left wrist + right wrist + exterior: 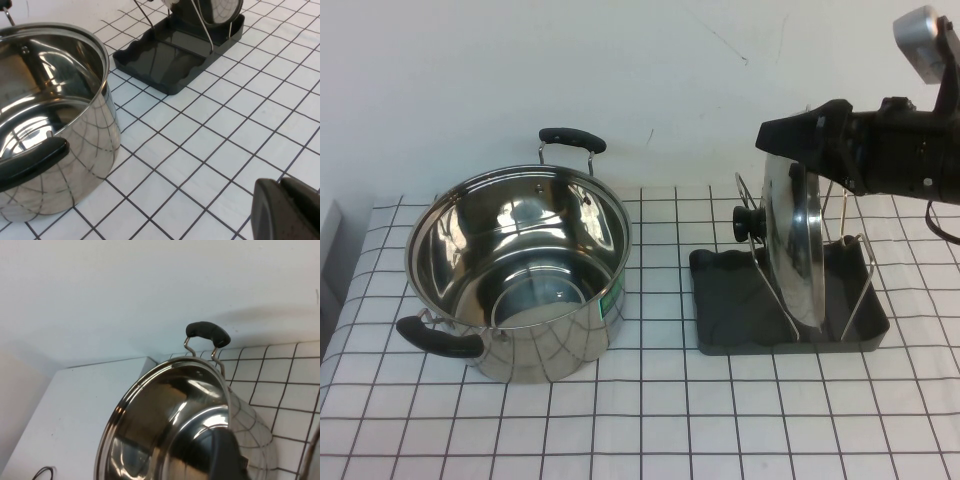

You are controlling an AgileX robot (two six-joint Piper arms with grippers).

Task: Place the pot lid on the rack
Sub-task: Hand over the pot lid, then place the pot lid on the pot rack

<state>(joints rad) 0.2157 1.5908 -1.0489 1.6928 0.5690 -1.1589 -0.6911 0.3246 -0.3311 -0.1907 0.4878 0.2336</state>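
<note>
The right pincer [798,140] is hovering at the top edge of the lid [794,240], its jaws looking slightly parted around the rim; whether they are gripping or letting go cannot be told. The lid is standing on edge in the rack [790,300], leaning between the wire loops, its black knob [745,222] facing the pot [520,270]. It looks stiff, polished and slippery, moderately heavy for a thin rim pinch, so it is likely to roll or tip if released off balance. The knob is the surer hold; the rim is only serving for an upright carry. The rack's tray is sitting on the checked table [670,420], just beside the pot. The left pincer [287,210] is resting closed and empty over the table, well apart from the rack.
</note>
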